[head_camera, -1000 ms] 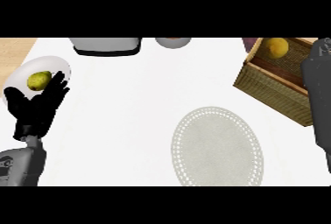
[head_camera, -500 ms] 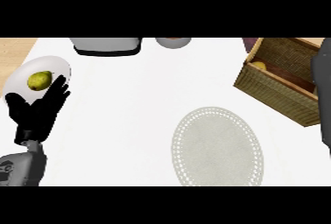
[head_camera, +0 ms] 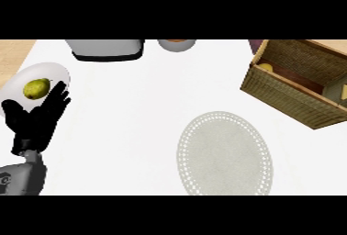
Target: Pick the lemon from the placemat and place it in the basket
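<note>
Our right arm, over the square woven wicker basket (head_camera: 298, 82) a second ago, has left view. The small yellow lemon (head_camera: 266, 67) now lies inside the basket, and the round pale lace placemat (head_camera: 225, 153) is bare, so we judge the placing done. Our black left hand (head_camera: 37, 120) rests at the left, fingers straight and slightly apart.

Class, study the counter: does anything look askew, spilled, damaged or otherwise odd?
Nothing is spilled or damaged. The wicker basket sits askew at the right, its far side cut off by the view's edge. A small yellow patch, maybe the lemon, shows inside it. The placemat is bare.
</note>
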